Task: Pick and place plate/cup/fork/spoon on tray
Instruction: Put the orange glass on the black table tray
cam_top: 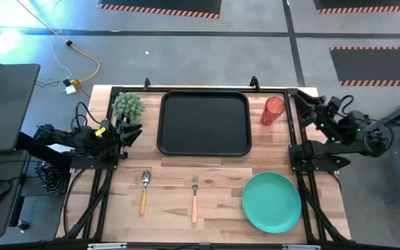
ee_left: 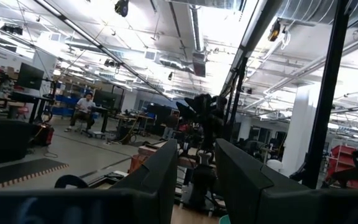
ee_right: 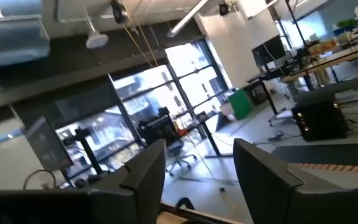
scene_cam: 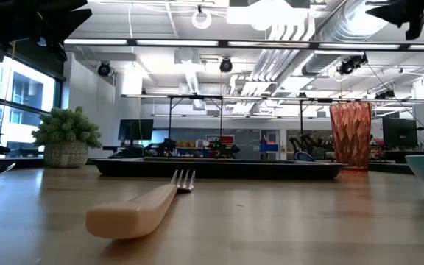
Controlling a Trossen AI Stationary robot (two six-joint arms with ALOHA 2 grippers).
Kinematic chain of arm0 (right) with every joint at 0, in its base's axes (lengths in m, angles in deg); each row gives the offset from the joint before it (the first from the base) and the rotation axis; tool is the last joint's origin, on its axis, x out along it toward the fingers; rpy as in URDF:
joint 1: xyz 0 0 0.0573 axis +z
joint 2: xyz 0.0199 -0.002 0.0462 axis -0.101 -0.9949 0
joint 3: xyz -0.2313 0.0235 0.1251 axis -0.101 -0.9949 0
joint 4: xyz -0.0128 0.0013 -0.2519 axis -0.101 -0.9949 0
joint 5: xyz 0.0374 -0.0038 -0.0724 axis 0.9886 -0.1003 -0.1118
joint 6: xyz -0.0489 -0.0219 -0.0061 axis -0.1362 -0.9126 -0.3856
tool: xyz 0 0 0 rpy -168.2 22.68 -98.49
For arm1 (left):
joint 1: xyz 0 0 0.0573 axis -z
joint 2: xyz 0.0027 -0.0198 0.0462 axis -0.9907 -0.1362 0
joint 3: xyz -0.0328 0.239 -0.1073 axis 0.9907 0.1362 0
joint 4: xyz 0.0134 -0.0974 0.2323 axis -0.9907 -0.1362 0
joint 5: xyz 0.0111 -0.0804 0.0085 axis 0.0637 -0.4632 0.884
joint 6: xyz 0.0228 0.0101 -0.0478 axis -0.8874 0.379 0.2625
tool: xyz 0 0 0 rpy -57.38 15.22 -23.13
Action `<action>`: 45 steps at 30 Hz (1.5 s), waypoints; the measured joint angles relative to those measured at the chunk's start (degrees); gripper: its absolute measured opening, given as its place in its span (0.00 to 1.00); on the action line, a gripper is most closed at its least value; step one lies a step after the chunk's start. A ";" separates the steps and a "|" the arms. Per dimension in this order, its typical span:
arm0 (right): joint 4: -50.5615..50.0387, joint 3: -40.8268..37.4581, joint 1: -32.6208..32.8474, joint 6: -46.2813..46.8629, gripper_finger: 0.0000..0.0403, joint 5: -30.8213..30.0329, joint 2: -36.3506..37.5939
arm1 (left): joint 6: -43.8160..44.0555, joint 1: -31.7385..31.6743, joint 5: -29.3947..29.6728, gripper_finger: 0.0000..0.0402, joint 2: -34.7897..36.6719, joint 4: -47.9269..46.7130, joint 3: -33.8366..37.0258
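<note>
The black tray [cam_top: 203, 123] lies at the table's far middle. The red cup [cam_top: 273, 111] stands upright just right of it and shows in the low view [scene_cam: 350, 136]. The teal plate [cam_top: 271, 201] lies flat at the near right. The fork [cam_top: 194, 198] lies near the front middle, handle toward the near edge, and shows in the low view [scene_cam: 146, 206]. The spoon [cam_top: 144, 191] lies left of it. My left gripper [cam_top: 134, 132] is open and empty at the table's left edge, raised. My right gripper [cam_top: 301, 99] is open and empty at the far right, beside the cup.
A spiky green ball plant in a pot [cam_top: 128, 105] stands at the far left corner, beside my left gripper. Both arm bases stand on dark frames at the table's left and right edges. Bare wood shows between the tray and the cutlery.
</note>
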 joint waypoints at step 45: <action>-74.38 39.57 -24.22 39.12 0.46 24.68 -53.70 | 7.48 -0.02 4.72 0.25 0.00 -0.01 -0.03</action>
